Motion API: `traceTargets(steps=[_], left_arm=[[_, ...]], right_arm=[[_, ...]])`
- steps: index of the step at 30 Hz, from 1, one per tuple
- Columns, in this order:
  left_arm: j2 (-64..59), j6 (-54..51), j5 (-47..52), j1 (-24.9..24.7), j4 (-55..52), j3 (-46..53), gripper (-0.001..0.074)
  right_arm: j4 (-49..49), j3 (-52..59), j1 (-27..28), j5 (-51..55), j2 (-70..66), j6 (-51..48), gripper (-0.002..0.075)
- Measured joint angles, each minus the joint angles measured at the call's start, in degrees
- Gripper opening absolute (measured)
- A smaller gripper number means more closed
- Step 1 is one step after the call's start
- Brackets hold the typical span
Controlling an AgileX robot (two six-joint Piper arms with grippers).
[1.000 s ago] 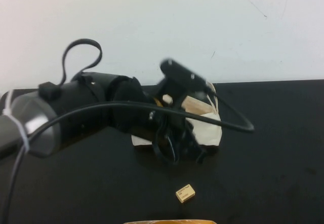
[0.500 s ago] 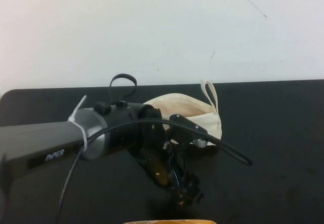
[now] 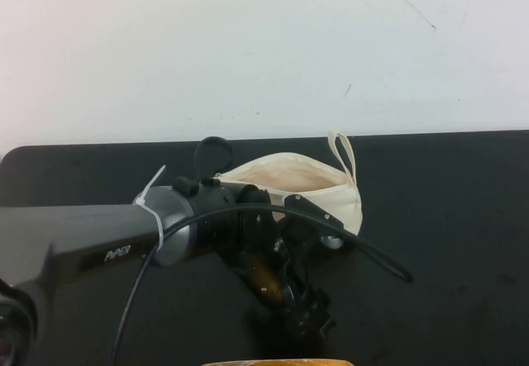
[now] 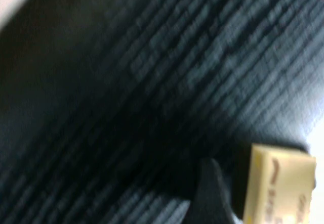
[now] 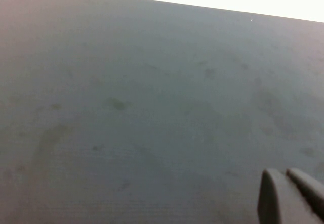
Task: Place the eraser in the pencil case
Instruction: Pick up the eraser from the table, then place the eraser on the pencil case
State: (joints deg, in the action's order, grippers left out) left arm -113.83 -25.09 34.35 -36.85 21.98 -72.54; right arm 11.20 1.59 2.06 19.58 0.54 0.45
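The cream pencil case (image 3: 291,181) lies at the back middle of the black table, its zip mouth open and its loop (image 3: 341,153) at its right end. My left arm reaches down in front of it, and my left gripper (image 3: 308,320) is low at the table near the front edge, hiding the eraser in the high view. In the left wrist view the yellow-cream eraser (image 4: 278,188) lies on the mat beside one dark finger (image 4: 208,191), with a gap between them. My right gripper (image 5: 292,196) hovers over bare mat with its fingers together, and is out of the high view.
The black mat (image 3: 446,242) covers the table up to a white wall behind. A yellowish rim (image 3: 277,363) shows at the high view's bottom edge, just in front of the left gripper. The arm's cable (image 3: 372,254) loops to the right over the mat.
My left arm has swung from over the pencil case forward and down onto the spot where the eraser lay. The pencil case is now only partly covered and the eraser is hidden in the high view.
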Motion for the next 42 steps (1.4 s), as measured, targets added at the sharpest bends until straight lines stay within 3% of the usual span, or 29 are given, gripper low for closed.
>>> traceTargets(steps=[5,11,22,34,37,42], left_arm=[[-0.48,-0.64,-3.01,0.00,0.36,-0.13,0.0424],[-0.59,-1.59,-2.23,0.00,0.45,-0.13,0.0183],[-1.38,-1.51,2.61,-0.04,-0.93,-3.71,0.0183],[-1.69,-1.46,22.49,-0.13,-5.17,-25.94,0.0182],[-1.69,-1.72,21.87,-0.13,-10.85,-31.56,0.0182],[-1.69,-1.72,10.31,-0.13,-19.03,-34.67,0.0182]], right_arm=[[0.00,0.00,0.00,0.00,0.00,0.00,-0.0001],[0.00,0.00,0.00,0.00,0.00,0.00,-0.0001],[0.00,0.00,0.00,0.00,0.00,0.00,-0.0001],[0.00,0.00,0.00,0.00,0.00,0.00,-0.0001],[0.00,0.00,0.00,0.00,0.00,0.00,-0.0001],[0.00,0.00,0.00,0.00,0.00,0.00,-0.0001]])
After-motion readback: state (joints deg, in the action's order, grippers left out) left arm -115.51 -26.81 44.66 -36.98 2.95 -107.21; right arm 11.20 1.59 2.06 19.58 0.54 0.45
